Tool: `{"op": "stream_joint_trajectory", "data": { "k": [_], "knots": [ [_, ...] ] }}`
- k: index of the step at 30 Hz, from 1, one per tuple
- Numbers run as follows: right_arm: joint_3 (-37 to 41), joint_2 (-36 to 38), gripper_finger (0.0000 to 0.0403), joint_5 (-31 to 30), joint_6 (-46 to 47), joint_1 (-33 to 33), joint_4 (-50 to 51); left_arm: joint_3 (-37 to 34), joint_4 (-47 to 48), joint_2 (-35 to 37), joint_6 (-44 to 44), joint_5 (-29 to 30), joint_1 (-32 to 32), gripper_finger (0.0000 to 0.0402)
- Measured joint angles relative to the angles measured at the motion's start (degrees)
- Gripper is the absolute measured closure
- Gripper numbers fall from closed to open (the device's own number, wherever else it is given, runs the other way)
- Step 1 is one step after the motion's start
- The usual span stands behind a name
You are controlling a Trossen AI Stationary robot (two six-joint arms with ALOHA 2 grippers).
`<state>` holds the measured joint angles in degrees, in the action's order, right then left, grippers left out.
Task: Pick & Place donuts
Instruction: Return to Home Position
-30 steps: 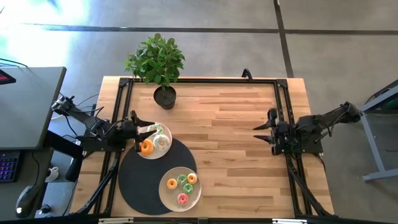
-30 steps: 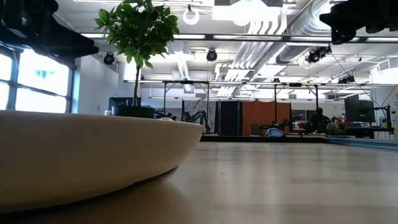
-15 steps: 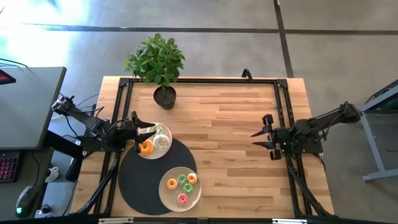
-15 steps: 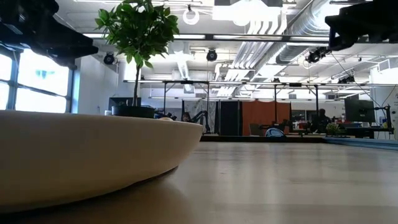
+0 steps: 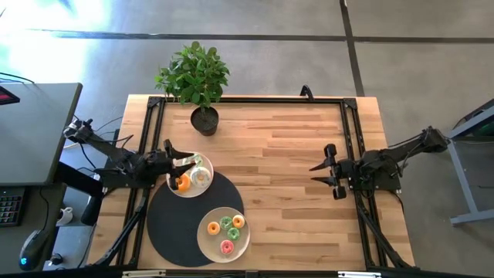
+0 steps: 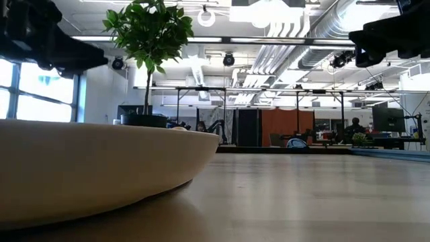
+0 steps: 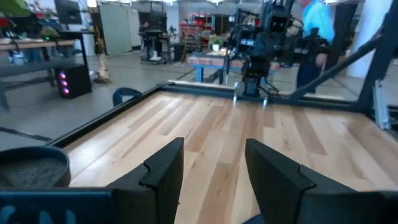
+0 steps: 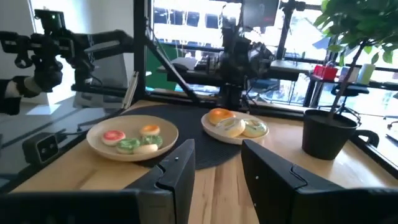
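Two plates hold the donuts (image 5: 232, 232): some on the tan plate (image 5: 207, 244) on the black mat (image 5: 166, 224), rest on the white plate (image 5: 202, 191). Left hand (image 5: 176, 165) hovers at the white plate's rim w/ jaws apart. Right hand (image 5: 313, 174) is over the right side of the tabletop (image 5: 285, 139), jaws apart too.

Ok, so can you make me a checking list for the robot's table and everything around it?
Surface: wooden table with a round black mat under the plates.
Job's things: donuts on a tan plate and a white plate.
Clutter: potted plant at the back edge.
Grippers: left gripper at the white plate's edge, fingers open, empty; right gripper on the table's right side, fingers open, empty.
Cables: thin wires along the left arm.
Surroundings: grey desk beside the table; a person beyond it.
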<state>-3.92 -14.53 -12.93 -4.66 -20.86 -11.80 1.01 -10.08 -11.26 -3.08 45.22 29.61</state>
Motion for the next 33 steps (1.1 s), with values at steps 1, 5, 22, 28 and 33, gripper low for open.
{"op": "stream_joint_trajectory", "data": {
  "k": [1, 5, 22, 28, 33],
  "knots": [
    [0.0, -0.01, 0.0274, 0.07, 0.29, 0.0, 0.21, 0.14, 0.84, 0.19, -0.22, -0.09, 0.0, 0.0234],
    [0.0, -0.01, 0.0274, -0.32, 1.68, 0.0, 1.73, 0.11, 0.05, 0.13, 1.86, -0.33, 0.0, 0.0234],
    [3.32, -0.12, 0.0274, -3.77, 3.25, 0.0, -0.15, 0.26, 6.88, -0.55, -0.21, -3.11, 0.02, 0.0234],
    [3.32, -0.13, 0.0274, -3.08, 3.26, -0.02, 0.04, 0.26, 6.96, -0.6, -0.21, -3.14, 0.02, 0.0234],
    [3.32, -0.12, 0.0274, -3.06, 3.23, -0.01, 0.03, 0.26, 6.99, -0.6, -0.21, -3.14, 0.02, 0.0234]
  ]
}}
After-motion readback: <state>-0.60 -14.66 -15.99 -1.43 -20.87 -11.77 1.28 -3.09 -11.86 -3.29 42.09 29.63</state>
